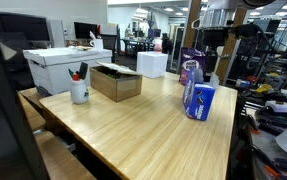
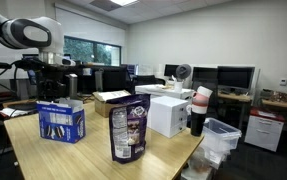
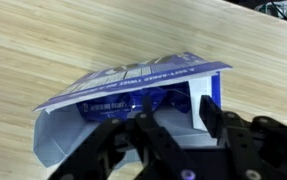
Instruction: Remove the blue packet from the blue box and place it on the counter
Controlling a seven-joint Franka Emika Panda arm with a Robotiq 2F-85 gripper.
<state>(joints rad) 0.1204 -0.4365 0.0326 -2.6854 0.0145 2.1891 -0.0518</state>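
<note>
Two fingers (image 3: 135,135) stand spread apart in the wrist view, pinching nothing, and hang over the open mouth of the blue box (image 3: 133,78). Between them, deep in the opening, sits a glossy dark-blue surface with white lettering, which I take for the blue packet (image 3: 153,100). It lies inside the box, with no part lifted past the rim. White inner flaps fold out at 8 o'clock and 2 o'clock of the opening. Beyond the box, bare worktop (image 3: 43,40) shows from 9 through 12 o'clock.

In both exterior views the arm is poised above the box, which stands upright on the worktop near its edge. In an exterior view a purple standing pouch (image 2: 129,130) is at about 4 o'clock of the box, apart from it. In an exterior view a brown cardboard box (image 1: 116,82) lies at 9 o'clock of the blue box, well apart.

Nothing of the task proper looks done. The approach is made, by my reading, but the grasp, the lift out and the setting down on the worktop are all left. The next move would be to lower the spread fingers around the packet's top edge without catching a flap
</note>
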